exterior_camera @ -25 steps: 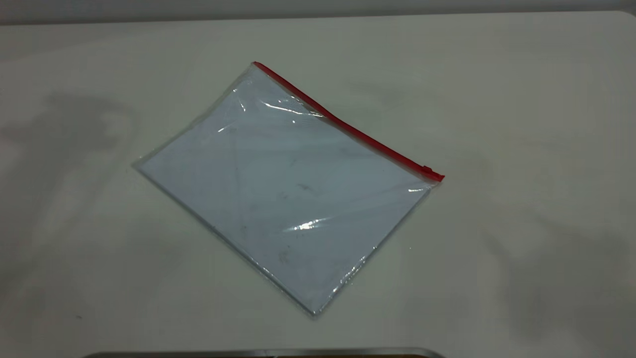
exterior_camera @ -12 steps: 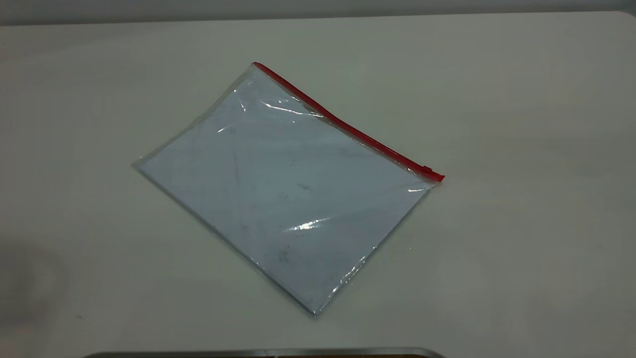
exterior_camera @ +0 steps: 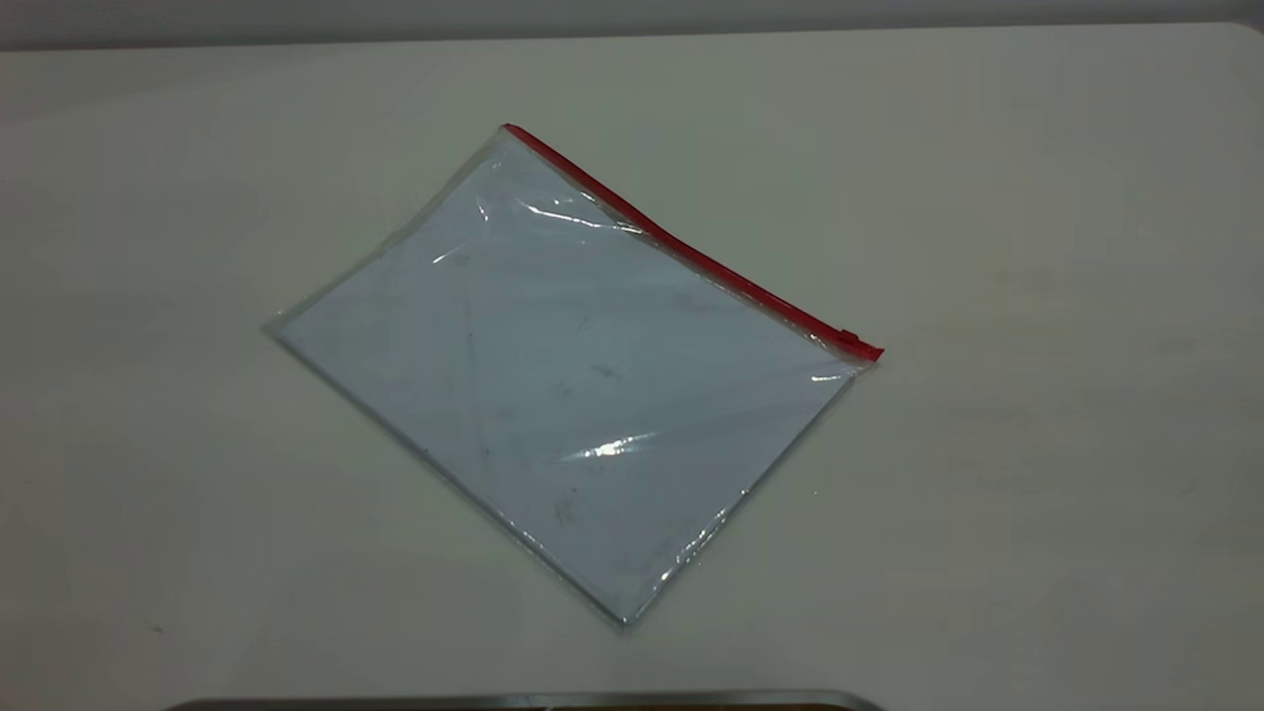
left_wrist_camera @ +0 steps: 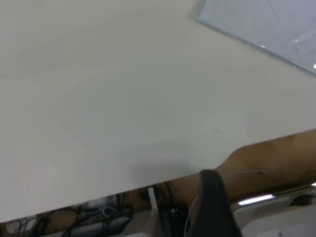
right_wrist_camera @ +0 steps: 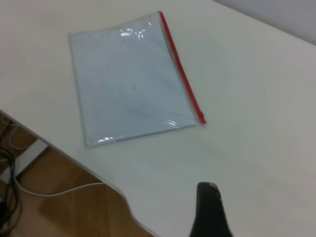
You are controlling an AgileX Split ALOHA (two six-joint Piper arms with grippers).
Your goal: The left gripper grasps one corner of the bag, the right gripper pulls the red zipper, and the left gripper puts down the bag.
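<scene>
Pale worktop (exterior_camera: 1037, 197), filling almost the whole exterior view.

On it, near the middle, the bag (exterior_camera: 563, 395): lying flat and set cornerwise, glossy, wrinkled near the red edge, with a few dark smudges on the film. Untouched by either arm; first step of the task not yet begun, by the look of it.

Along the far long side, the red zipper (exterior_camera: 691, 252), running on a slant from the far corner down to the corner on the right arm's side. At that right-hand end, the tiny slider tab (exterior_camera: 847, 338), just short of the tip. Judged from this: a pull along the strip's long axis, away from the right arm and toward the far corner, with the slider's end the nearer one for that arm.

Opposite, pointing to the left arm's side, a bare clear corner (exterior_camera: 275, 329), probably the handiest one for the left arm to pinch.

Left hand (left_wrist_camera: 213, 205): only a dark sliver in the left wrist view, out past the worktop's edge, well apart from the bag (left_wrist_camera: 256, 24), with that corner lying ahead of it. Wide or narrow: cannot tell.

Right hand (right_wrist_camera: 210, 210): likewise a dark sliver, over the worktop's near part, well apart from the bag (right_wrist_camera: 128, 84) and the red zipper (right_wrist_camera: 182, 74) ahead. Wide or narrow: cannot tell.

No brand, label or readable writing anywhere.
</scene>
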